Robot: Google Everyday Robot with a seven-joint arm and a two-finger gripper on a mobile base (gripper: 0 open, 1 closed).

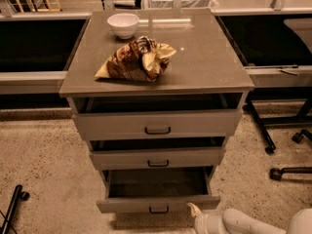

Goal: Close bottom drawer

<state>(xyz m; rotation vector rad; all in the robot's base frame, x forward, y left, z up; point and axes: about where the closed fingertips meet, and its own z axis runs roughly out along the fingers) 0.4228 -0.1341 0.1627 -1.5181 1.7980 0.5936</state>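
The bottom drawer [126,204] of the grey-taupe cabinet is pulled out and I see its empty inside. Its flat front carries a small dark pull handle [159,209]. My gripper [196,212] is at the bottom edge of the camera view, right at the drawer front's lower right corner, just right of the handle. The white arm [243,223] runs off to the lower right. The middle drawer [158,158] and top drawer [157,124] each stand slightly ajar.
A white bowl [123,24] and a crumpled brown snack bag [136,60] lie on the cabinet top [204,57]. Dark chair legs with castors [275,173] stand on the floor to the right. A black wheeled leg [12,211] is at the lower left.
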